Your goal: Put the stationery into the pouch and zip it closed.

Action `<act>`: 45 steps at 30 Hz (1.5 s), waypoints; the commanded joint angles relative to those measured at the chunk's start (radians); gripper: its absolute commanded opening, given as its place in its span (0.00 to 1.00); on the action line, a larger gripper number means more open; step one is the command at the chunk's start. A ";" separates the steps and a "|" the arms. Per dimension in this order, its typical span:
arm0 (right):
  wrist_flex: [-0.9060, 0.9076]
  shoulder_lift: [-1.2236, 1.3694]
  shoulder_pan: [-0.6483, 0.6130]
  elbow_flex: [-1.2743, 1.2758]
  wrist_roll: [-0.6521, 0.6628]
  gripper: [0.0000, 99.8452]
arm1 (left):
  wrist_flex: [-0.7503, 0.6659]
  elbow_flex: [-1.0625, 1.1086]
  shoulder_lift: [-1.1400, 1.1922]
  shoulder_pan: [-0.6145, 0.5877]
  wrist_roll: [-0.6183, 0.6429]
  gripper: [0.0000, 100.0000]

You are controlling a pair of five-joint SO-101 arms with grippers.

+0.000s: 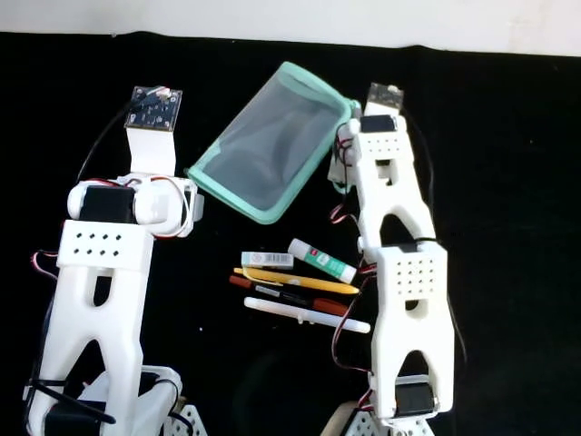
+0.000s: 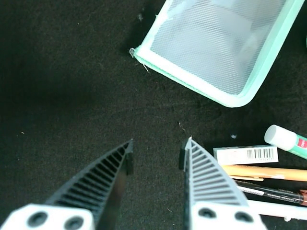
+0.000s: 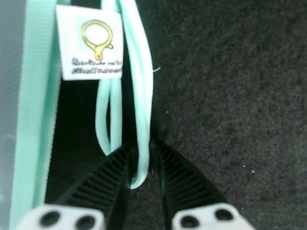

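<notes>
Firstly, table [image 1: 508, 182]: black cloth under both of your arms, with everything lying on it.
Pouch [image 1: 263, 150]: mint-trimmed mesh, lying flat and askew between your two grippers; you cannot tell from these views whether its zip is open.
Left claw [image 2: 158, 143]: jaws spread apart and holding nothing; it hangs over bare cloth, just off the pouch's near corner, with the stationery beside it.
Right claw [image 3: 143, 143]: jaws pinched together on the pouch's loop at its far end.
White pen [image 1: 309, 315]: outermost in the stationery cluster, which lies on the cloth between your arms and outside the pouch.
Yellow pen [image 1: 300, 282]: lies alongside a red-brown pen [image 1: 292, 297], roughly parallel to the white one.
Glue stick [image 1: 322, 262]: tilted, at the cluster's edge nearer the pouch.
Eraser [image 1: 267, 260]: white block just beside the glue stick, above the yellow pen.
Loop [image 3: 144, 72]: thin mint cord beside a white tag [image 3: 88, 40], its end caught between your right claw's tips.
</notes>
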 commanded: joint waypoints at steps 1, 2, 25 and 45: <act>0.081 -0.039 0.028 -0.150 0.064 0.01 | -0.015 -0.010 -0.001 -0.008 -0.002 0.19; 0.104 -0.048 0.042 -0.206 0.083 0.01 | -0.015 -0.010 -0.001 -0.008 -0.002 0.19; 0.363 -0.417 0.050 -0.963 0.229 0.01 | -0.006 -0.071 -0.004 -0.004 0.002 0.19; 0.162 -0.733 -0.182 -0.963 0.253 0.01 | -0.006 -0.289 -0.004 -0.008 0.002 0.19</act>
